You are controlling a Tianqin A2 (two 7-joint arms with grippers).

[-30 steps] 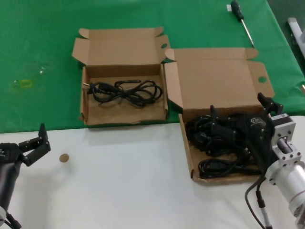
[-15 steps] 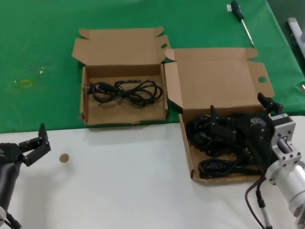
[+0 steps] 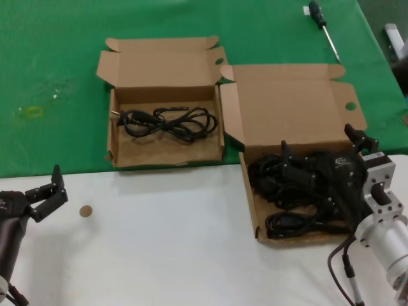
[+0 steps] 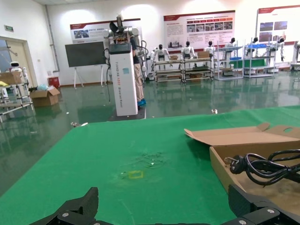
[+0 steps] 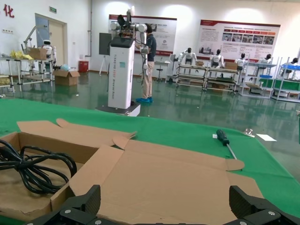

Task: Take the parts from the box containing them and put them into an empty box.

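The larger box (image 3: 252, 191) stands at the right and holds a pile of coiled black cables (image 3: 287, 185); its tall lid flap (image 3: 290, 105) stands open, also seen in the right wrist view (image 5: 178, 183). The smaller box (image 3: 115, 150) at the back left holds one coiled cable (image 3: 169, 121), also seen in the left wrist view (image 4: 267, 166) and right wrist view (image 5: 33, 168). My right gripper (image 3: 319, 141) (image 5: 164, 193) is open and empty, low over the pile. My left gripper (image 3: 46, 188) (image 4: 164, 197) is open and empty over the white table at the near left.
A black-handled screwdriver (image 3: 322, 25) (image 5: 224, 139) lies on the green cloth at the back right. A grey metal object (image 3: 395, 38) sits at the right edge. A small brown disc (image 3: 85, 211) lies on the white table. A yellow mark (image 3: 32, 111) is on the cloth at left.
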